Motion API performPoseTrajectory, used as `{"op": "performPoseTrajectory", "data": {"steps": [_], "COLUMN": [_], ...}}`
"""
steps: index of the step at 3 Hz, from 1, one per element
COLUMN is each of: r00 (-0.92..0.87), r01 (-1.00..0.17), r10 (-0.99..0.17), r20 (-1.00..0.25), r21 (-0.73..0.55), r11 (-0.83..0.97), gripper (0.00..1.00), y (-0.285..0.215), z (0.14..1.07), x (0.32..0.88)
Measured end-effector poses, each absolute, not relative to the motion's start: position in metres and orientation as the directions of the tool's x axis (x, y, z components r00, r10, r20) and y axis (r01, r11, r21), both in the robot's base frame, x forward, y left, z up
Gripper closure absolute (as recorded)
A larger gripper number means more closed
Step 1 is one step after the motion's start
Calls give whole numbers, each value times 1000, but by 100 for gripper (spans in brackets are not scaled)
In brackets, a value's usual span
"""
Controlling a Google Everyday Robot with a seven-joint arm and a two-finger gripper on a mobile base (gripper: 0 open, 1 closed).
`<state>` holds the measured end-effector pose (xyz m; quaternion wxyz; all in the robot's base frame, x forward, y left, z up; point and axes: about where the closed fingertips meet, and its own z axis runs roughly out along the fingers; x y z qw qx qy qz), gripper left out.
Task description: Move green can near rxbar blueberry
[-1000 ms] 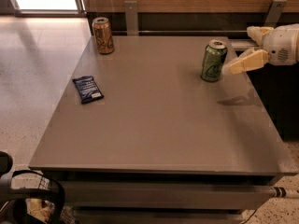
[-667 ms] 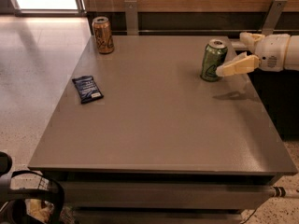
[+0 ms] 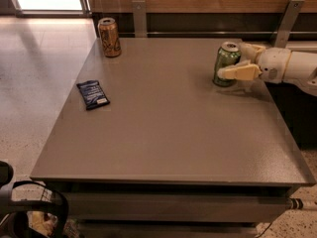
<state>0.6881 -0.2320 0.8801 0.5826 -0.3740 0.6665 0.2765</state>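
Observation:
The green can stands upright at the far right of the grey table. My gripper reaches in from the right and is open, with its pale fingers on either side of the can; the near finger crosses the can's lower front. The can rests on the table. The rxbar blueberry, a flat navy wrapper, lies near the table's left edge, far from the can.
An orange-brown can stands at the table's far left corner. A wooden wall with metal brackets runs behind the table. The robot's dark base parts show at the bottom left.
My gripper has moved left, from beside the green can to around it. The can, bar and orange-brown can have stayed in place.

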Motion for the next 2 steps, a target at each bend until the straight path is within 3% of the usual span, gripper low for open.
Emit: {"op": "performPoseTrajectory", "data": {"steps": [2], "r00": [-41], "r01": [-827], "r10": [-172], "r20": [-984], "r21": [-63], "r11": [559], "gripper": [66], "y": [-225], "z": [878], "x": [690]}}
